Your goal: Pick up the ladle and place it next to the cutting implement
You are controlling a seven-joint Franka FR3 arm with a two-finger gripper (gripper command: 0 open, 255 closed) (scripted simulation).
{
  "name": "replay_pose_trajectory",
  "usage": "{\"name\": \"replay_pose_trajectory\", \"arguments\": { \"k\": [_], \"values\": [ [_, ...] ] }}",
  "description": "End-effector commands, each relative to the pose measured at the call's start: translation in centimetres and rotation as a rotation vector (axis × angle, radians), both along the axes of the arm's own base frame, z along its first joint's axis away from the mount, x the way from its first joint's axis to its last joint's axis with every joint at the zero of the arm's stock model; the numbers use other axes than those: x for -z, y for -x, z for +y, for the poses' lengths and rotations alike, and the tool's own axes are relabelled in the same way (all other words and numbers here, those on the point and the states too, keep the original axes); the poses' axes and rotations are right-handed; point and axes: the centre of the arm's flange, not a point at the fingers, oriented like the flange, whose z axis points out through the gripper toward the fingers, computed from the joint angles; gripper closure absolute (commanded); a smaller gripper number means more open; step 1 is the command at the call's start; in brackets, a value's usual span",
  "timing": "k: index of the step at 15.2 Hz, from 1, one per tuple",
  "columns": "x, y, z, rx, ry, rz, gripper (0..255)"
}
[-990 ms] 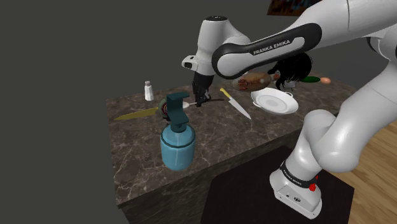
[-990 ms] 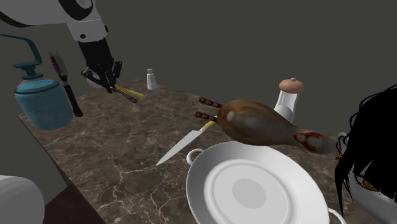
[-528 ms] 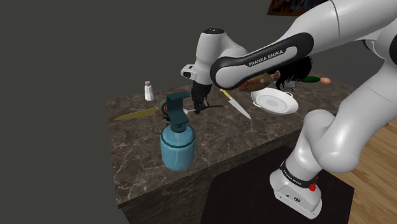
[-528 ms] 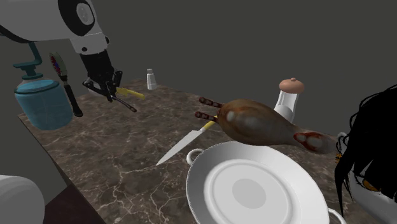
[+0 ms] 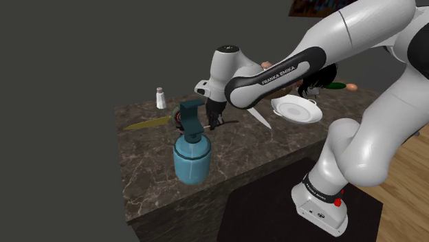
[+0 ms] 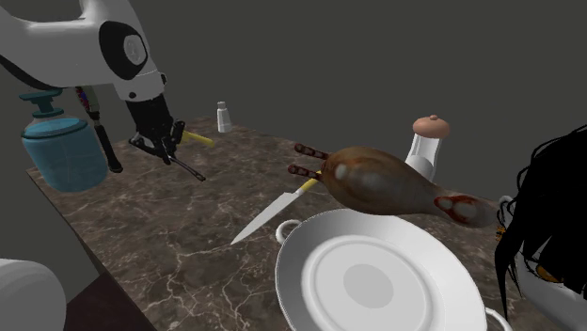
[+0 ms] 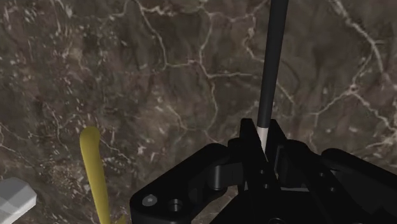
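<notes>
On the one desk (image 6: 160,246) one knife (image 6: 272,215) is laid (yellow handle, pale blade). The one ladle (image 7: 272,57) is clasped by its thin dark handle in the tool (image 7: 262,145), seemingly clear of the desk. The carrying step is judged in hand; next, transport toward the knife and gentle lowering beside it are required.
</notes>
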Motion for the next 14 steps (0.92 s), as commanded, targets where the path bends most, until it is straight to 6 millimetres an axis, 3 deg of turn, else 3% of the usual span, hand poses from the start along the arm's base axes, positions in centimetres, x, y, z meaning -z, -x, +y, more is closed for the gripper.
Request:
{"name": "replay_pose_trajectory", "arguments": {
  "k": [1,4,11,12,14],
  "values": [
    [1.1,0.1,0.0,0.0,0.0,-0.001,255],
    [2.6,0.1,0.0,0.0,0.0,-0.001,255],
    [2.6,0.1,0.0,0.0,0.0,-0.001,255],
    [2.6,0.1,0.0,0.0,0.0,-0.001,0],
    [2.6,0.1,0.0,0.0,0.0,-0.001,0]
  ]
}}
